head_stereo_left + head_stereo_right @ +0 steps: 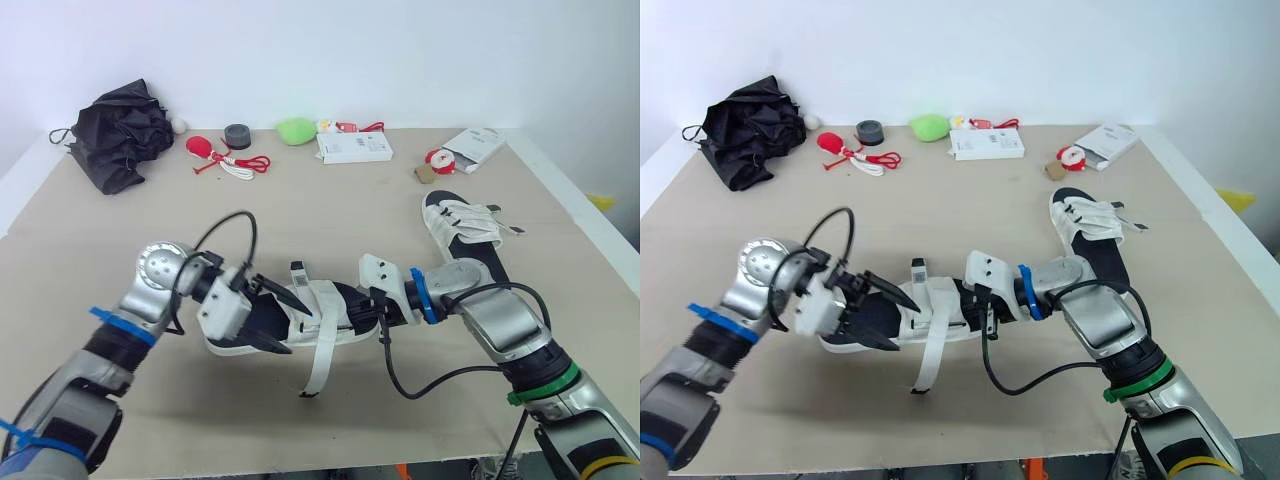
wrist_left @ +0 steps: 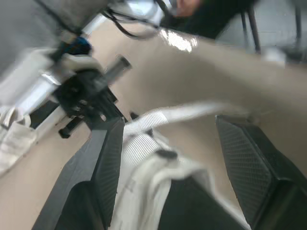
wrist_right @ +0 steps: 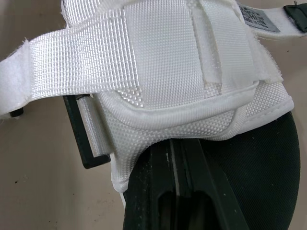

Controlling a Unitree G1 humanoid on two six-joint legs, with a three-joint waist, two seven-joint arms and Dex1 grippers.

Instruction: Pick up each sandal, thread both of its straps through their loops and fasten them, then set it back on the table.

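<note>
Head views: the near sandal [image 1: 325, 300] lay between the two arms at the front of the desk [image 1: 330, 210], with one long strap [image 1: 320, 362] hanging loose down to the desk surface. The second sandal [image 1: 462, 232] lay well apart on the right, its straps lying across the upper. The left end effector [image 1: 292, 328] stood part open astride one end of the near sandal, and the right end effector [image 1: 372, 312] met the opposite end. Left wrist view: the fingers [image 2: 108, 163] were spread partly apart with the white upper between them; blur left it unclear whether the pads bore on the sole. Right wrist view: the right fingers [image 3: 168, 191] were drawn together over the black footbed, apparently nipped on the sandal's edge, just beside a dark loop [image 3: 86, 136]. Assessment: strap threading on the near sandal was in hand and not finished. The next move would call for one end effector to steady the sandal while the other took the long strap's free end and fed it through its loop.
</note>
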